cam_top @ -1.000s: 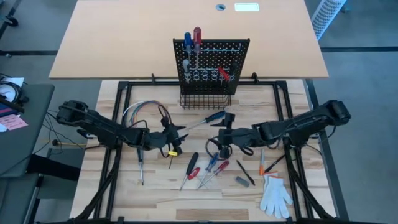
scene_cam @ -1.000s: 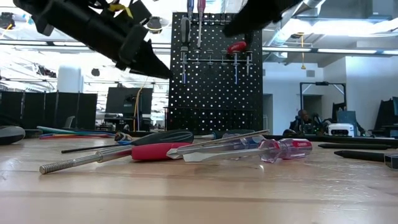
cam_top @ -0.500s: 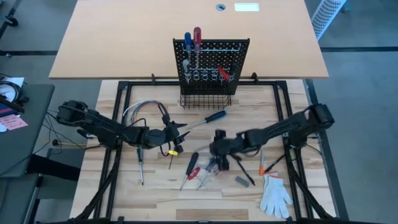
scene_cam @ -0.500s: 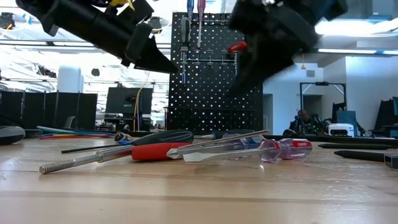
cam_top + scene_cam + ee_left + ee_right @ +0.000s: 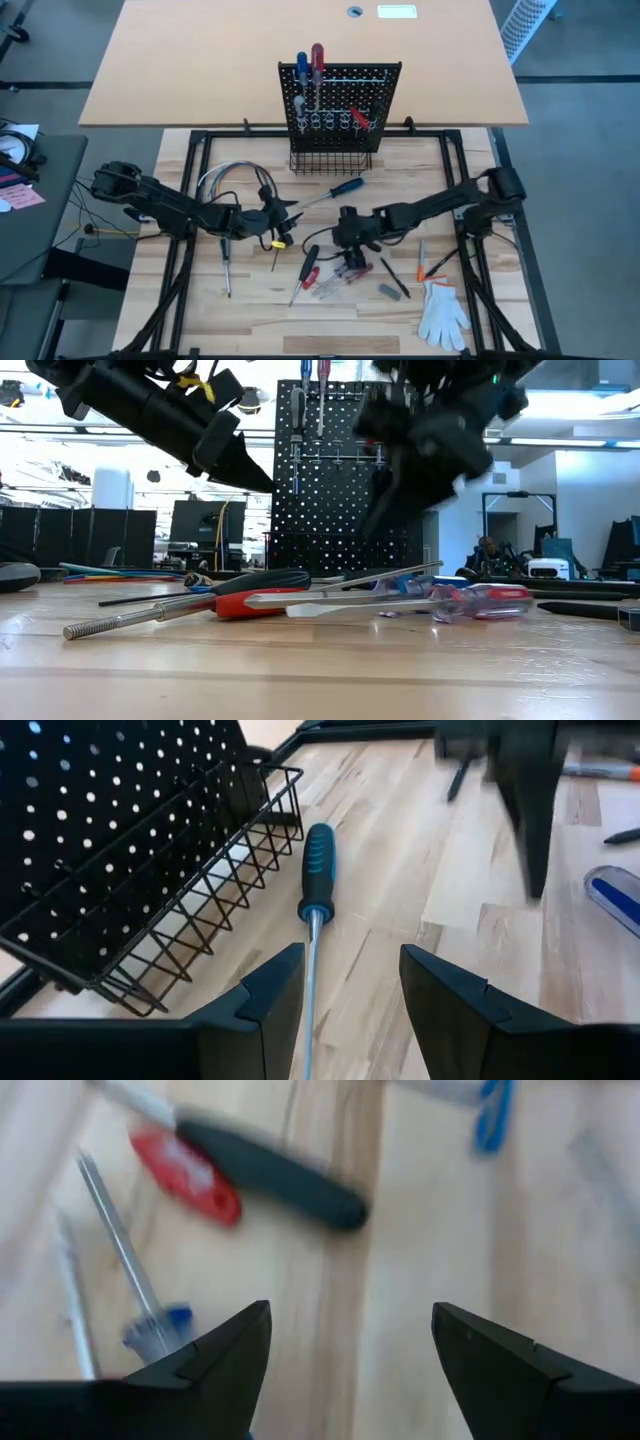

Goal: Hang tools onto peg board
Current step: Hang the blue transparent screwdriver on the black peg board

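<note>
Hovering at nine o'clock, the left hand (image 5: 287,212) is spread, empty, facing the blue-handled screwdriver (image 5: 341,188). Peg board (image 5: 340,95) at twelve. Right hand (image 5: 345,240), fingers wide, holds nothing above the desk's (image 5: 250,300) scattered tools (image 5: 340,272).

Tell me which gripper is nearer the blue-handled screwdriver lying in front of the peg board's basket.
Left. The left gripper hangs open at the tip of the blue-handled screwdriver, its shaft running between the fingers. The right gripper is open too, farther off over the cluster of red-handled screwdrivers.
</note>
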You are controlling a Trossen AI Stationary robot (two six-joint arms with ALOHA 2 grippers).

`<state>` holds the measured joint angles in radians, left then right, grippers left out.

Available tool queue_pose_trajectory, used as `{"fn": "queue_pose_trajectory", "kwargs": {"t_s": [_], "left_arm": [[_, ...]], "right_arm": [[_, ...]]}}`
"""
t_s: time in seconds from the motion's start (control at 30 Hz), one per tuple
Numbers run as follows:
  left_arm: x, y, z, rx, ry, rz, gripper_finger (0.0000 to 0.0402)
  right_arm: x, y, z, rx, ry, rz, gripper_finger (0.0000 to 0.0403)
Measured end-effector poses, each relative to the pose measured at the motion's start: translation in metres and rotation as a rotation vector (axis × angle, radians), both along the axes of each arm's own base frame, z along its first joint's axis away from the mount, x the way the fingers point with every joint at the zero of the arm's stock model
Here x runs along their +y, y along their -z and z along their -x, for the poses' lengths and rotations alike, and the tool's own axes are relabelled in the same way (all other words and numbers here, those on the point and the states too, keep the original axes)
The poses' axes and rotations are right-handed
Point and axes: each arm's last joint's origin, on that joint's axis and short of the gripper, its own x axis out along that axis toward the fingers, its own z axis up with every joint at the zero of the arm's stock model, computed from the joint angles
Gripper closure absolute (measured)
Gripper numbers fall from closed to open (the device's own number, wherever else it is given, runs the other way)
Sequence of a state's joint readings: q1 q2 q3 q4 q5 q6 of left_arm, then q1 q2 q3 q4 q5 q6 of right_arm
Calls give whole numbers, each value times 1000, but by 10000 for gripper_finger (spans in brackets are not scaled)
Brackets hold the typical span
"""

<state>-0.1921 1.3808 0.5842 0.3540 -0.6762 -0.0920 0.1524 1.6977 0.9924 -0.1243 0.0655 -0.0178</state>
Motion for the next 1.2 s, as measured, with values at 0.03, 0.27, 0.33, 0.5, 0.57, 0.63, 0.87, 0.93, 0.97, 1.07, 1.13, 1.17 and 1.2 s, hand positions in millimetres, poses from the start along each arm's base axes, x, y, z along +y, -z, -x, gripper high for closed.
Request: {"fn": "queue_pose_trajectory", "kwargs": {"t_s": [0.03,0.27,0.33,0.5,0.57,0.63,0.87,0.93,0.97,1.07,1.13,1.17,1.2], "left_arm": [[0,0,0,-1,-2,5,243],[-6,3,2,9,6,35,243],[-7,3,2,8,14,33,243],[-10,2,2,6,34,42,243],[-10,2,2,2,43,48,243],[-9,1,1,-4,42,44,243],[-7,0,1,-11,39,33,243],[-7,0,0,-11,39,34,243],[-7,0,0,-12,39,34,243],[-7,0,0,-13,38,35,243],[-7,0,0,-13,38,36,243],[-7,0,1,-13,36,39,242],[-7,0,1,-13,36,40,242]], "right_arm": [[0,-8,3,-15,1,3,117],[24,-24,33,8,-66,-23,117],[28,-10,42,63,-73,-41,117],[12,25,60,161,-13,-101,117],[1,36,62,163,14,-113,117],[-7,43,60,143,8,-163,117],[-8,69,50,135,-103,-132,117],[-6,75,46,113,-132,-114,117],[-6,78,43,94,-138,-109,117],[-6,81,38,53,-141,-114,117],[-6,81,37,43,-142,-116,118],[-6,81,37,43,-142,-116,120],[-5,81,37,46,-142,-116,125]]}}
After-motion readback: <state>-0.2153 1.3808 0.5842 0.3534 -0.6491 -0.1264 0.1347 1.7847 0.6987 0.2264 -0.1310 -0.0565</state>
